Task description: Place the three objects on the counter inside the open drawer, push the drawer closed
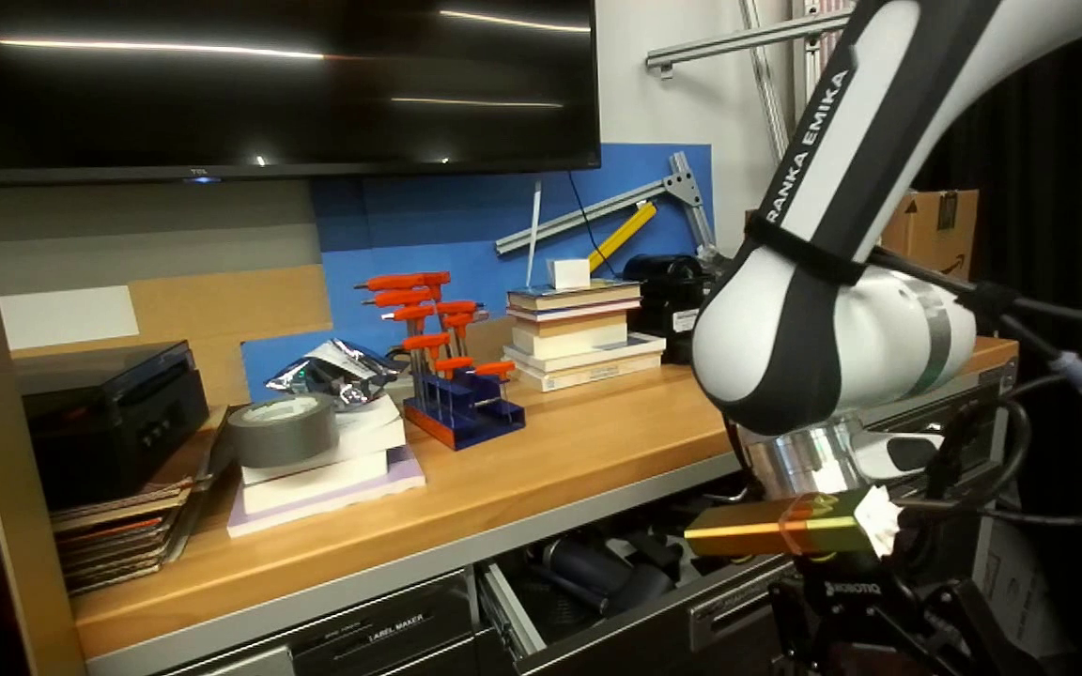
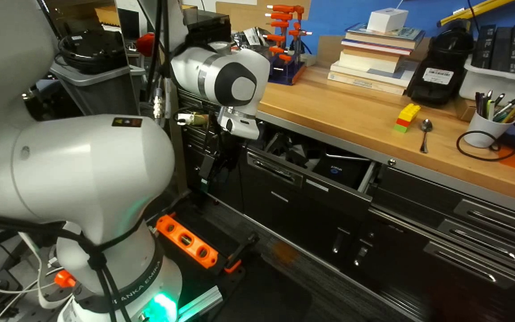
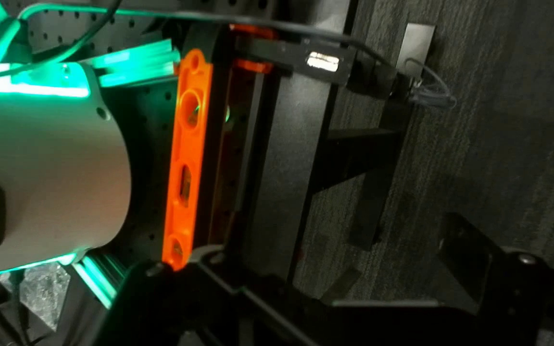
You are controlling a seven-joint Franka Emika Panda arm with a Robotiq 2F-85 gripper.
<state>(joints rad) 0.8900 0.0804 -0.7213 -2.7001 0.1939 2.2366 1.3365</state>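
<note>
Toy bricks (image 2: 406, 117), yellow with red and green at one end, stand joined on the bench (image 2: 342, 107), upper right of the frame in an exterior view. They look like light, stiff plastic; I'd pinch across the narrow sides, gently, lest they pop apart. The spoon (image 2: 426, 129), likely another of the three, lies just to their right: thin, probably slippery metal, best taken mid-handle. The third I can't make out. The claw (image 3: 330, 254) has its fingers spread wide, nothing between them.
</note>
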